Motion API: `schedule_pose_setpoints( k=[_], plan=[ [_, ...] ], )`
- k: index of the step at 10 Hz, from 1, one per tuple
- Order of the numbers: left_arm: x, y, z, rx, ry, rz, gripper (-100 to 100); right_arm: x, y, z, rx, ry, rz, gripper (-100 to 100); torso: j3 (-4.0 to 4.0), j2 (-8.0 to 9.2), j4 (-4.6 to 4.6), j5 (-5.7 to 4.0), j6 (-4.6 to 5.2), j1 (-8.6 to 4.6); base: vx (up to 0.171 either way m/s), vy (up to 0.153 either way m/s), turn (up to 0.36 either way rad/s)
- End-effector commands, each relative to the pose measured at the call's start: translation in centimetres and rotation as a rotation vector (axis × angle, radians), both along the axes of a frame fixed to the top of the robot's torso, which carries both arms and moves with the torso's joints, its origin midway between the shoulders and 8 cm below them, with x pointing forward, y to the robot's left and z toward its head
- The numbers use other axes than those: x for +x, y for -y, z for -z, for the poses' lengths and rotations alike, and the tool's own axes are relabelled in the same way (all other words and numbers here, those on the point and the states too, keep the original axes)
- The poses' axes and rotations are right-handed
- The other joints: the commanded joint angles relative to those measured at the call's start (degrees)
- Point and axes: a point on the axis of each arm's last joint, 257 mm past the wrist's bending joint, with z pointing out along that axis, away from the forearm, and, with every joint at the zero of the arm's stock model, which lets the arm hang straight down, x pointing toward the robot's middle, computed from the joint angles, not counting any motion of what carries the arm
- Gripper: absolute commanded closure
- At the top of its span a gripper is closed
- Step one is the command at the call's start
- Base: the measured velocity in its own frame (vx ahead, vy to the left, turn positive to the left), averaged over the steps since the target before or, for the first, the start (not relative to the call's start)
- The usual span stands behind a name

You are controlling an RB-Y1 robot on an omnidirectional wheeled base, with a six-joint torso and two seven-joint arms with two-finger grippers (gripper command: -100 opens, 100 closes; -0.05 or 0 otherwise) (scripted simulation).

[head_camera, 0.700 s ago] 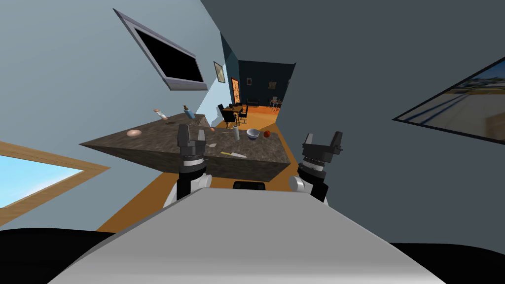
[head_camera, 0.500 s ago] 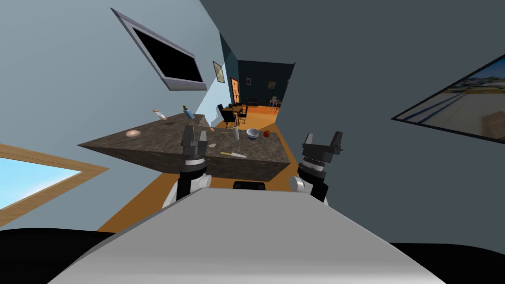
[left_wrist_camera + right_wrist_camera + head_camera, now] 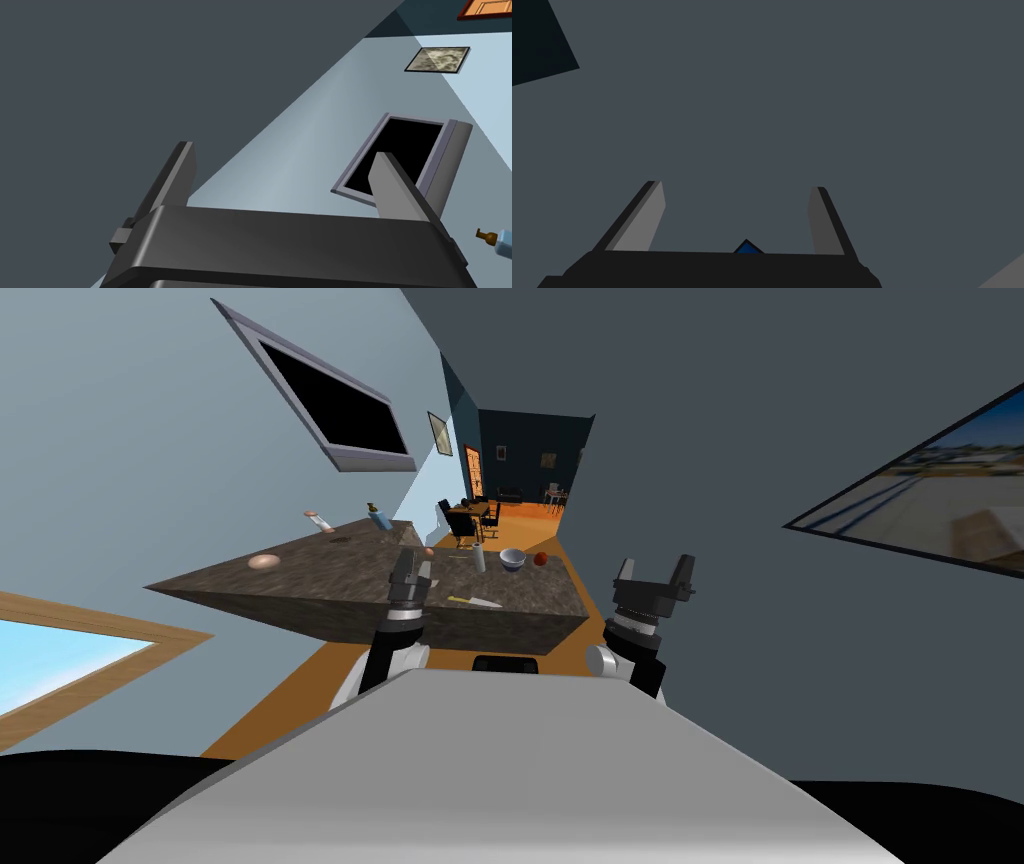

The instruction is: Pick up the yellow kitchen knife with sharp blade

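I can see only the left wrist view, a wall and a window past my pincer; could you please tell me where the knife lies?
Observer: The knife lies flat on the counter, near its front edge, to the right of your left pincer.
Operator: Which way does it point, please?
Observer: Yellow handle towards the pincer, blade to the right.
Operator: What stands near it?
Observer: A white cylinder and a bowl, farther back, apart from it.
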Motion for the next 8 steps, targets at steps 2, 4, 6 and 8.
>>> schedule_pose_setpoints(
  k=[2,4,6,8],
  plan=[
    [1.0,0.3,2.0,-0.008,-0.077,0.001,-100,0.0,0.0,0.0,0.000,0.000,0.000,0,0.00,0.01,0.00,-0.01,-0.01,-0.04,-0.010,0.020,-0.022],
    [1.6,0.4,3.1,-0.014,-0.121,0.002,-100,0.0,0.0,0.0,0.000,0.000,0.000,0,0.01,0.01,0.00,-0.01,0.00,-0.04,-0.009,0.024,-0.042],
    [2.6,0.6,5.4,-0.027,-0.206,0.003,-100,0.0,0.0,0.0,0.000,0.000,0.000,0,-0.01,-0.01,0.00,-0.01,0.00,-0.06,-0.009,0.024,-0.045],
    [3.1,0.7,6.8,-0.036,-0.257,0.002,-100,0.0,0.0,0.0,0.000,0.000,0.000,0,0.00,0.00,0.00,-0.01,-0.01,-0.04,-0.010,0.023,-0.025]
  ],
)
